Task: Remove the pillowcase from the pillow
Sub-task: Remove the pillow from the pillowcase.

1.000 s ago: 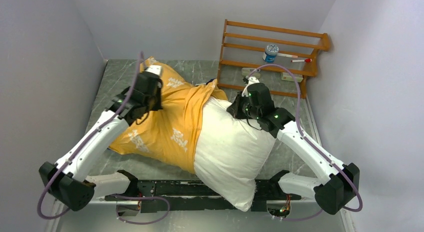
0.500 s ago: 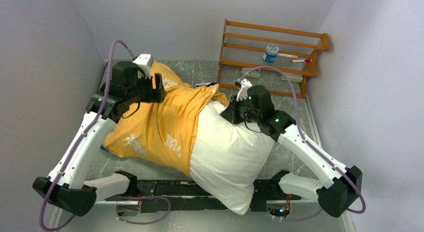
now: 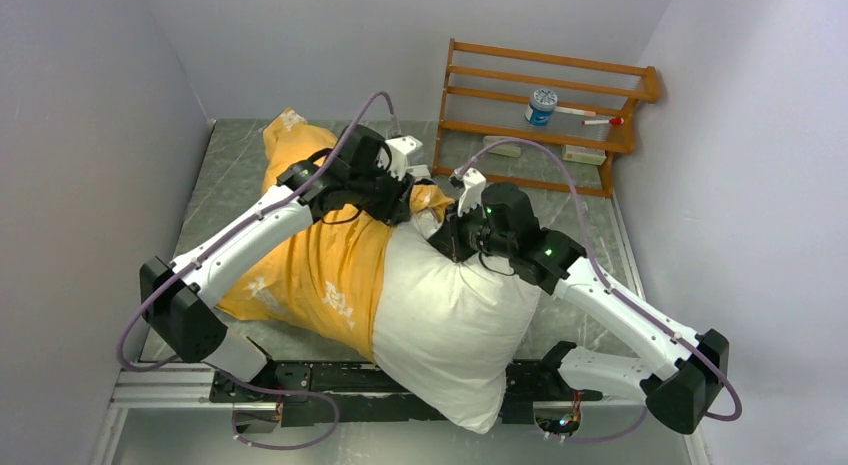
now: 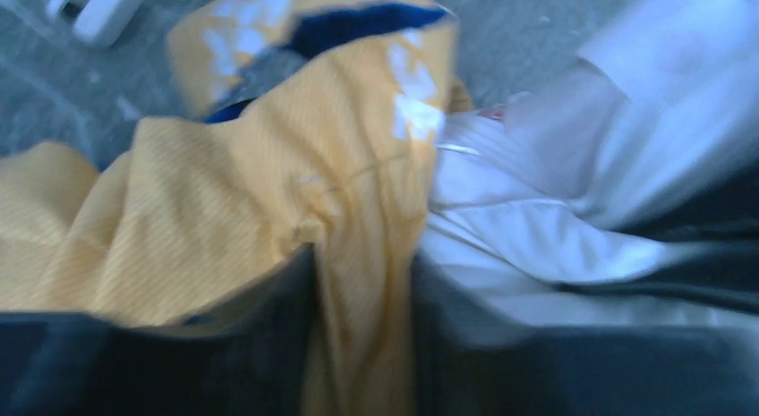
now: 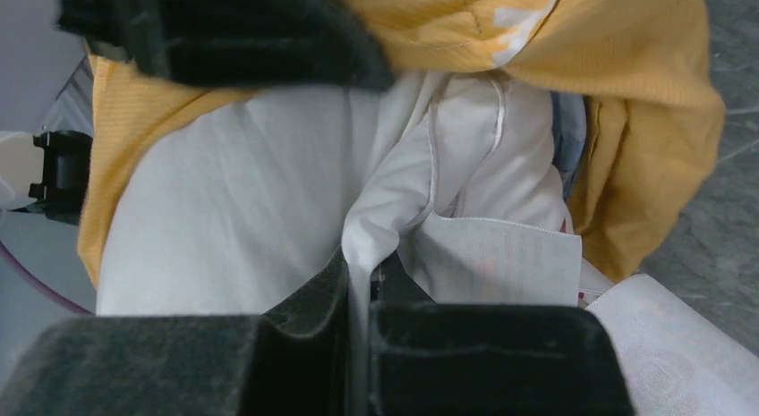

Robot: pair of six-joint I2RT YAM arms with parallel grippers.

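The white pillow lies across the table, its near end over the front edge. The orange-yellow pillowcase covers its far left half; a strip of its blue face shows in the left wrist view. My left gripper is at the pillowcase's open edge; in the left wrist view a bunched fold of pillowcase fills the gap between the jaws. My right gripper is shut on a white fold of the pillow, seen between its tips. Pillowcase lies just beyond.
A wooden rack stands at the back right, holding a blue-and-white tub and a marker. Grey walls close in on the left, back and right. The arm bases and rail run along the near edge.
My left arm has left the pillowcase's far left corner and swung right to its open edge beside the right gripper. The pillow has shifted slightly left. The right gripper has kept its grip.
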